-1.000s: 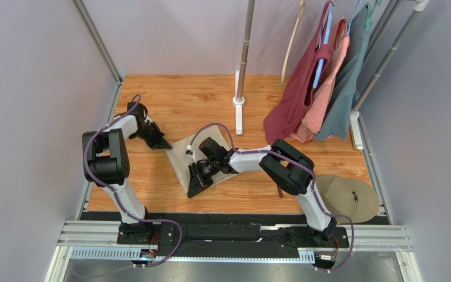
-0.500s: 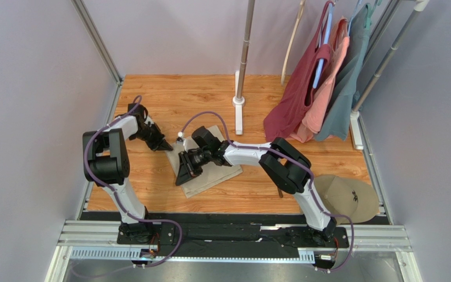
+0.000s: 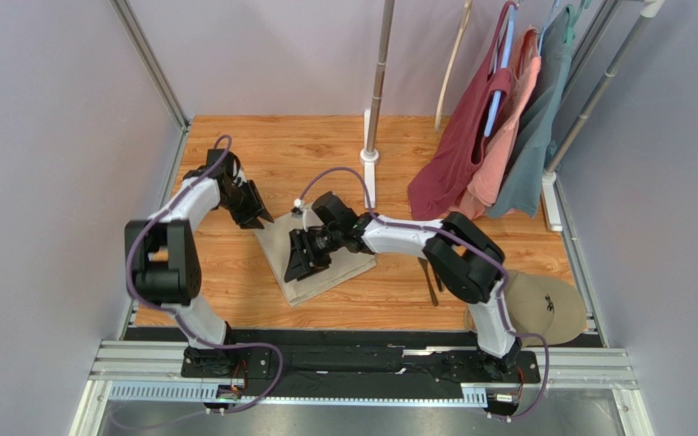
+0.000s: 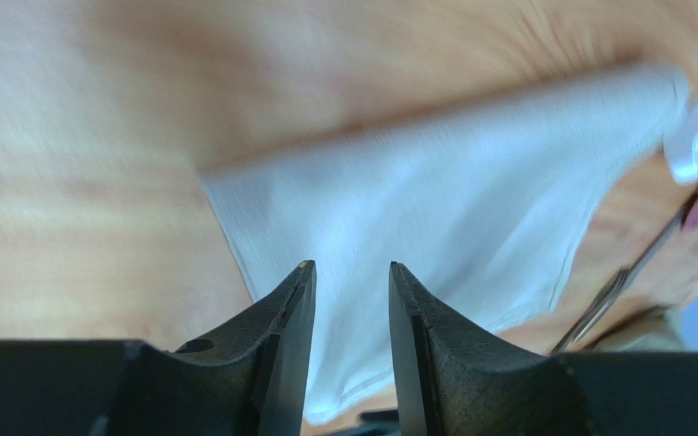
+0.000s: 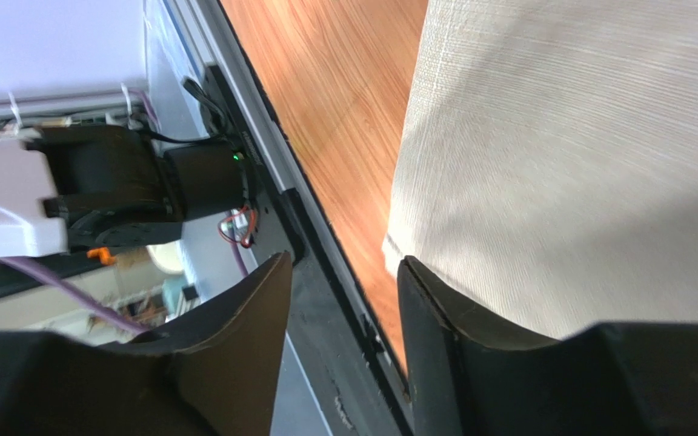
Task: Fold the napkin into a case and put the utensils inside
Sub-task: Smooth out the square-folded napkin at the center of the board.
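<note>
The beige napkin (image 3: 343, 265) lies folded flat on the wooden table (image 3: 307, 154), left of the middle. My left gripper (image 3: 259, 218) is open and empty, just off the napkin's far-left corner. In the left wrist view, my left gripper (image 4: 351, 266) hangs over the pale cloth (image 4: 444, 182). My right gripper (image 3: 298, 269) is open and low over the napkin's near-left part. In the right wrist view, my right gripper (image 5: 343, 263) has nothing between its jaws, and the cloth (image 5: 580, 163) lies beside them. Dark slim utensils (image 3: 431, 278) lie right of the napkin and show in the left wrist view (image 4: 621, 286). No case shows.
A tan cap (image 3: 544, 307) lies at the table's near-right corner. Maroon, salmon and grey-teal garments (image 3: 489, 154) hang on a rack at the back right. A pole with a white foot (image 3: 370, 159) stands at the back centre. Grey walls close in both sides.
The napkin's near part lies about where it lay before. My right gripper swung left, then came back a little to the right. My left arm lifted a little.
</note>
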`<state>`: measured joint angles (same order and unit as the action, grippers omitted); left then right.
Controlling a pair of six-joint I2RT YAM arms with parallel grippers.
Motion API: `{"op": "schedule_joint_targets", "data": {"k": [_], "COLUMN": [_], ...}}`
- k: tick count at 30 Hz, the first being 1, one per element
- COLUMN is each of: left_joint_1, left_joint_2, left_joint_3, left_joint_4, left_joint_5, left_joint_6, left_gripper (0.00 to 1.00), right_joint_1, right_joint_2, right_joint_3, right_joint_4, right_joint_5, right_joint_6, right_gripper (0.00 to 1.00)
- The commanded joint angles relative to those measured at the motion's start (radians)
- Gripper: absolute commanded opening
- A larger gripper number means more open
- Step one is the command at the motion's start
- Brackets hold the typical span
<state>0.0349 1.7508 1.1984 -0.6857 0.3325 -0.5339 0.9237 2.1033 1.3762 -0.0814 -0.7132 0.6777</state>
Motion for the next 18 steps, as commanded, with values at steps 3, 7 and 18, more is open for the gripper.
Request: {"op": "schedule_joint_targets", "data": {"k": [3, 7, 18], "left_joint_1": [-0.164, -0.260, -0.483], "left_joint_2": [-0.428, -0.576, -0.619], "left_joint_3": [-0.262, -0.442, -0.632], "left_joint_4": [-0.043, -0.026, 0.040], "left_joint_5": [-0.082, -0.075, -0.173], "left_joint_6": [-0.095, -0.237, -0.456], "left_gripper": [0.42, 0.43, 0.34], "right_joint_1": [-0.078, -0.085, -0.085], "right_joint_2": [-0.277, -0.315, -0.309], "right_joint_3": [-0.135, -0.229, -0.358], "right_joint_4": [-0.106, -0.072, 0.112], "right_joint_5": [0.159, 0.182, 0.138], "right_joint_6": [-0.096, -0.087, 0.022], "right_gripper": [0.53, 0.52, 0.46]}}
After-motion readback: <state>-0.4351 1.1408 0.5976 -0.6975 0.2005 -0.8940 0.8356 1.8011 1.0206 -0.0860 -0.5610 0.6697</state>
